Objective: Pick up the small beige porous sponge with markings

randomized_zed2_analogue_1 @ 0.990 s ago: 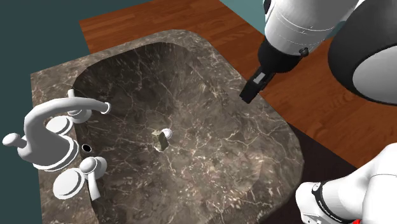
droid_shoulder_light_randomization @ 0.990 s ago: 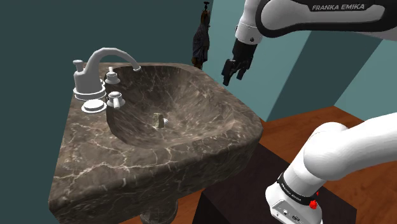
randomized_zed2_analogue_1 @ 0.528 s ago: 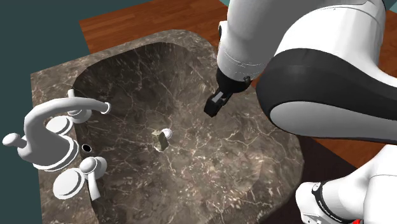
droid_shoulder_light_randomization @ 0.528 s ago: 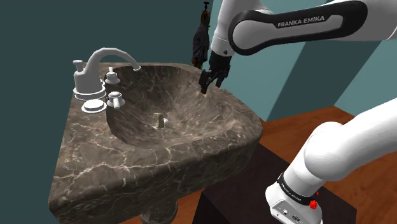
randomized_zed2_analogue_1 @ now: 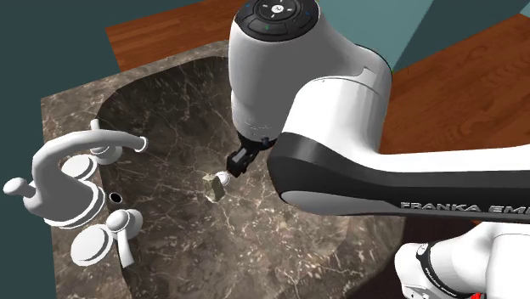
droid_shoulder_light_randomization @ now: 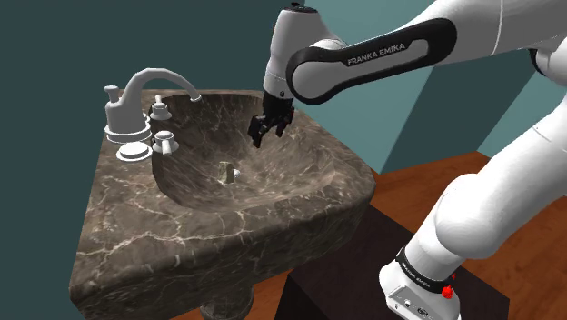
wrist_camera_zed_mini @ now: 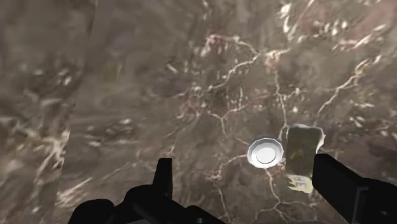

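A small beige sponge (randomized_zed2_analogue_1: pixel 214 188) with dark markings stands in the bottom of the dark marble sink basin (randomized_zed2_analogue_1: pixel 280 102), right beside the white drain (randomized_zed2_analogue_1: pixel 224 177). It also shows as a small block (droid_shoulder_light_randomization: pixel 226 173) in the shoulder view. My black gripper (droid_shoulder_light_randomization: pixel 263 136) hangs open over the basin, a short way above the sponge and to the shoulder view's right. In the second exterior view the gripper (randomized_zed2_analogue_1: pixel 237 162) is just above the drain. In the wrist view the sponge (wrist_camera_zed_mini: pixel 301 158) lies just ahead of one fingertip (wrist_camera_zed_mini: pixel 334 179) of the gripper (wrist_camera_zed_mini: pixel 251 191), and nothing is held.
A white faucet (droid_shoulder_light_randomization: pixel 144 94) with two knobs and a round cap (droid_shoulder_light_randomization: pixel 133 152) stands on the sink's left rim (droid_shoulder_light_randomization: pixel 109 209). The dark stand (droid_shoulder_light_randomization: pixel 363 273) sits on a wooden floor (droid_shoulder_light_randomization: pixel 509 273) at the lower right. Teal walls are behind.
The arm has swung from outside the sink's right rim to over the middle of the basin and come lower, near the drain and sponge. The fingers stay open.
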Robot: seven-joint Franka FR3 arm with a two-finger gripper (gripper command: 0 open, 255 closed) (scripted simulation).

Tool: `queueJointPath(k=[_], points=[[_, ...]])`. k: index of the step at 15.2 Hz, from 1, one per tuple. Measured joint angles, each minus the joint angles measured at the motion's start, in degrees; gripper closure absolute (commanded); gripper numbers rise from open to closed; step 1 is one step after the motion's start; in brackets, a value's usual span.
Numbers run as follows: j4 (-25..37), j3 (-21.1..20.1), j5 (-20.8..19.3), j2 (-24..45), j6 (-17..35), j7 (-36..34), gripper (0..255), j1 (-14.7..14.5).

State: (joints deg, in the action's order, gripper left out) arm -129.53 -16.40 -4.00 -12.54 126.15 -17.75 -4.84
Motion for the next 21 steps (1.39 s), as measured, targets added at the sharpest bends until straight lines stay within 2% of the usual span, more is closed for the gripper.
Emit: queueJointPath(k=[10,17,18,21], points=[[11.77,-4.29,-9.71,18.89,7.55,-10.44,0,-2.51],[10.63,-3.86,-12.54,22.39,11.83,-12.91,0,-3.04],[10.58,-3.82,-12.66,22.55,12.00,-13.02,255,-3.06],[10.61,-3.80,-12.78,22.68,12.18,-13.10,255,-3.08]])
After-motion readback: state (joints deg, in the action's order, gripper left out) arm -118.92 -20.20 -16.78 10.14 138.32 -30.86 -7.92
